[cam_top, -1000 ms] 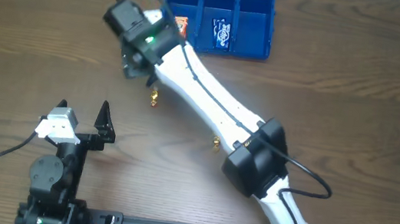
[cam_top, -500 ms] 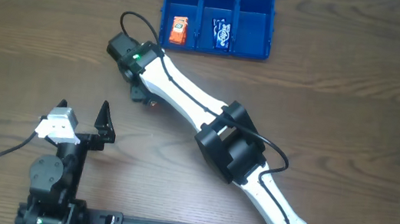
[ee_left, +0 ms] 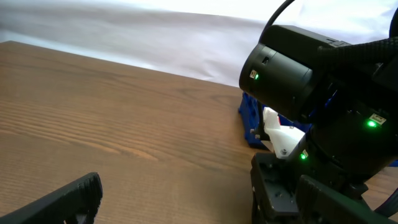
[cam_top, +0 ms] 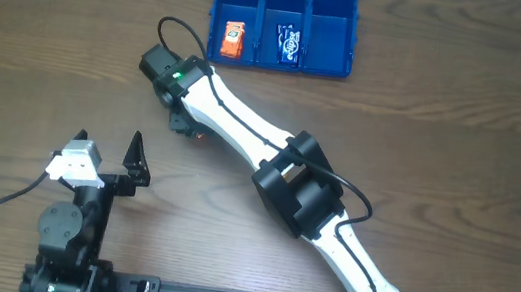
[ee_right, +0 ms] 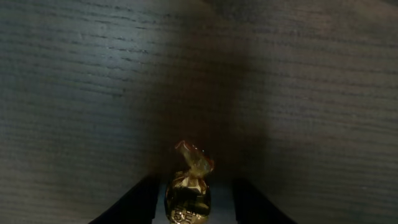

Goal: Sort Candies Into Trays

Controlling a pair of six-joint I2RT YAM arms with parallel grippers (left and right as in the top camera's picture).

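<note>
The right jaws stand part open, low on the worktop, one on each side of a small gold foil-wrapped candy with its twisted end pointing up. There is a gap on both sides, so they are around it and not yet gripping. A second ago this arm was at the left end of the blue three-compartment plastic tray. Within half a second it had swung back and dropped onto the gold candy, and it has barely shifted since.

The orange-wrapped candy lies in the tray's left compartment and a blue-wrapped candy in the middle one. So one delivery looks finished and the next pick is lined up. By my reading, all that remains of this step is the squeeze.

The gold candy sits left of the worktop's centre, between the tray by the far edge and the left arm near the near edge, well apart from both. The left jaws hang wide and hold nothing near the near left corner, unchanged across the second.
</note>
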